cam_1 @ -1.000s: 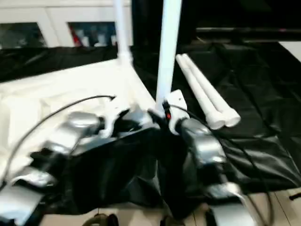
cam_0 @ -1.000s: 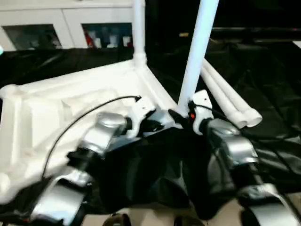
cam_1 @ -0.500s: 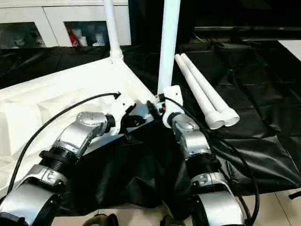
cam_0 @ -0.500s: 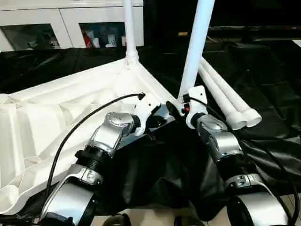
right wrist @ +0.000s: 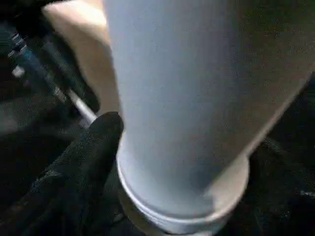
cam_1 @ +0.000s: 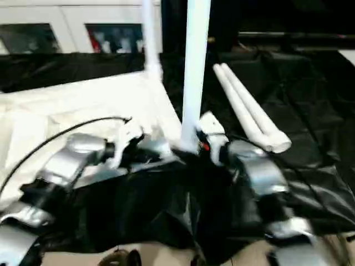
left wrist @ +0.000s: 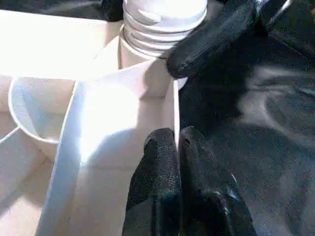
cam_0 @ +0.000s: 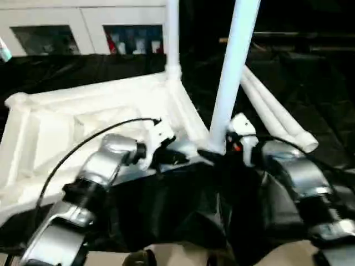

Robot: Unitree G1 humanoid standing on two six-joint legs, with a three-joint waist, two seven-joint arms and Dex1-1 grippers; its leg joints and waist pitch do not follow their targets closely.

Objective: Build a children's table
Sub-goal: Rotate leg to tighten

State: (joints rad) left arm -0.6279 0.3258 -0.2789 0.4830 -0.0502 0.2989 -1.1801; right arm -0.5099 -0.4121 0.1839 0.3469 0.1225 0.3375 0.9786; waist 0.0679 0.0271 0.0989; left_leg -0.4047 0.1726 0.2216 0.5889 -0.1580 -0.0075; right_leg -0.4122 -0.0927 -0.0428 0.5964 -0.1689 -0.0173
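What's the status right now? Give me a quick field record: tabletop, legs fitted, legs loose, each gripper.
tabletop: upside down on the black sheet, ribbed side up
far leg: upright in its corner socket
near leg: upright at the near corner, threaded end at the socket
loose legs: two, side by side on the sheet
left gripper: shut on the tabletop's edge wall
right gripper: at the near leg's base; one finger beside it; grip unclear

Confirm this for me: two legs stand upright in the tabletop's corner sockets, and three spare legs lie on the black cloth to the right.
Wrong on the count. Two spare legs lie side by side on the black cloth, not three; the left eye view shows it. The rest holds: two legs, the near leg and the far leg, stand upright in corner sockets of the tabletop.
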